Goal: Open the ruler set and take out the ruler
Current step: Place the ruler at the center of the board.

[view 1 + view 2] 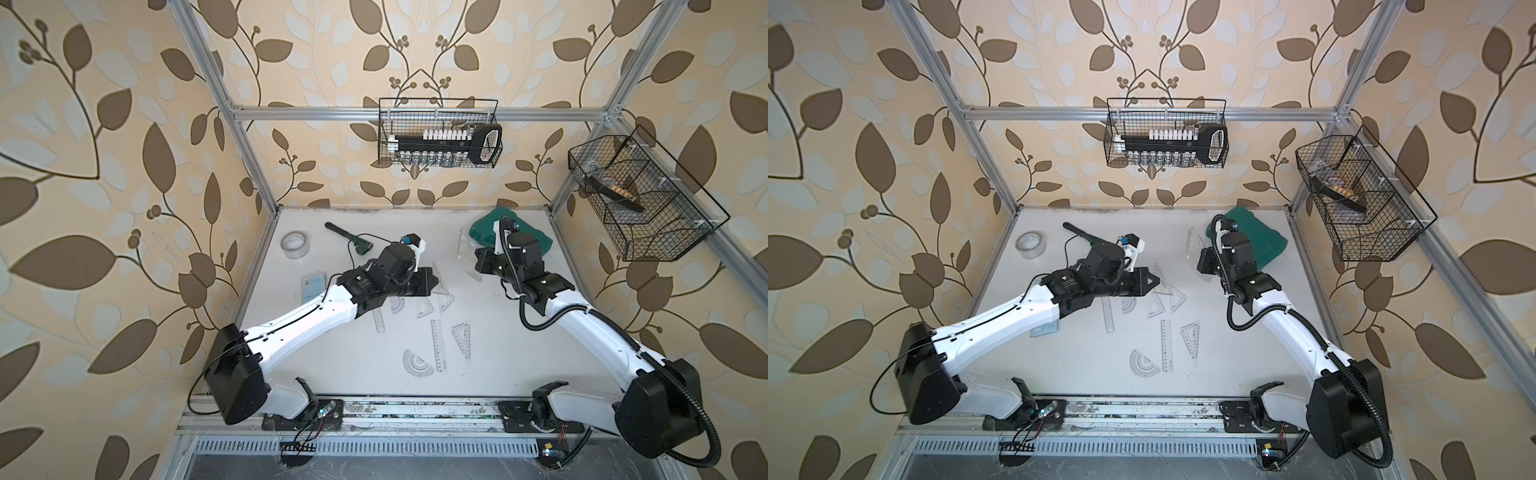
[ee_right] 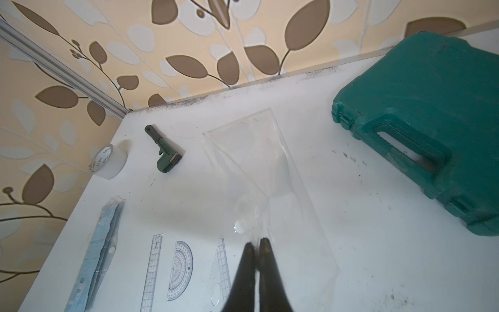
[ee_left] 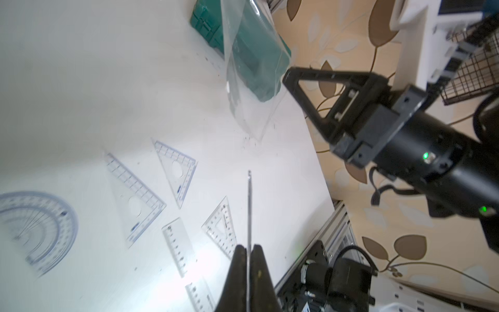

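Ruler (image 3: 249, 205) edge-on, pinched in L claw (image 3: 249, 247); R claw (image 2: 257, 243) clamps clear bag (image 2: 253, 162)

On the worktop (image 1: 332, 370) lie two straight rulers (image 1: 379, 322) (image 1: 438, 345), two protractors (image 1: 397, 305) (image 1: 417, 365), three set squares (image 1: 441, 279) (image 1: 424, 308) (image 1: 446, 301) (image 1: 462, 337), one blue flat pack (image 1: 312, 284), one tape roll (image 1: 296, 244), one green-handled tool (image 1: 353, 240) and one green case (image 1: 540, 237). There is also one clear bag (image 2: 259, 162) and one thin clear piece (image 3: 249, 205), seen edge-on, its kind not tellable. Two wire baskets (image 1: 386, 124) (image 1: 648, 232) and two robot arms (image 1: 299, 320) (image 1: 590, 328) complete the count.
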`<state>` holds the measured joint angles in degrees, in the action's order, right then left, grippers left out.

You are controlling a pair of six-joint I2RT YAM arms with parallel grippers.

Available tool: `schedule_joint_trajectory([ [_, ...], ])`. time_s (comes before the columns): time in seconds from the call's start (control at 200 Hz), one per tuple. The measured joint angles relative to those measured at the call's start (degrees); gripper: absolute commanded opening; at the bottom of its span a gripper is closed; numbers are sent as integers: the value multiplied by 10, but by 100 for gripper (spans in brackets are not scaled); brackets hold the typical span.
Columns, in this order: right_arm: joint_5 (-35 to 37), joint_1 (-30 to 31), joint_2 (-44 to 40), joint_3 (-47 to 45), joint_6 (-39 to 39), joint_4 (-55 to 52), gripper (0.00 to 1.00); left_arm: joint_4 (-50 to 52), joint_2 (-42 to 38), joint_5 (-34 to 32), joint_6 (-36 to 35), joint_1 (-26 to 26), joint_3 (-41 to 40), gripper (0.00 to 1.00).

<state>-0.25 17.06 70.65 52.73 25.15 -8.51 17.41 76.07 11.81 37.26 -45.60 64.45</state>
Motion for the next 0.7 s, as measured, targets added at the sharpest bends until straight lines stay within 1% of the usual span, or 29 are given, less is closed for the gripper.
schedule_joint_trajectory([
  [0.125,9,-3,-24,2,-12,-27,0,54,-66,16,-26,15,-49,2],
  [0.285,19,-3,-54,3,-23,-60,0,98,-78,42,-43,40,-118,1],
  [0.51,28,-3,-80,2,-31,-89,0,92,-90,113,-33,99,-238,1],
  [0.7,31,-3,-82,2,-36,-96,0,68,-136,169,-9,141,-311,2],
])
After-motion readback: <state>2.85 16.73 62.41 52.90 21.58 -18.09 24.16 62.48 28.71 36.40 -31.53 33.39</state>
